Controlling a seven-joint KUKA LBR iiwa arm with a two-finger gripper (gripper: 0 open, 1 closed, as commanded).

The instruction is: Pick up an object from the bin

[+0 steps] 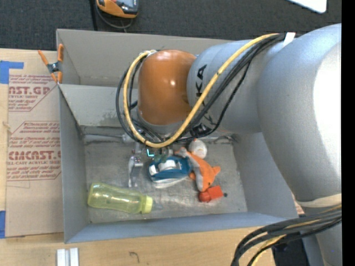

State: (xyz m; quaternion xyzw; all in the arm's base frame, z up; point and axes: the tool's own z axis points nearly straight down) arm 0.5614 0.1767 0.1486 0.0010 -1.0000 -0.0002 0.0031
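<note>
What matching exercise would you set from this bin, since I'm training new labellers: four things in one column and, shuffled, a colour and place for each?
Things
1. bottle
2. small block
3. rounded case
4. crumpled toy

Colour and place
a. blue and white, in the middle, just below the arm's wrist
b. see-through yellow-green, lying on its side at the picture's lower left
c. orange, right beside the blue and white thing
d. red, lowest of the things on the right

Pairs: 1-b, 2-d, 3-a, 4-c
</note>
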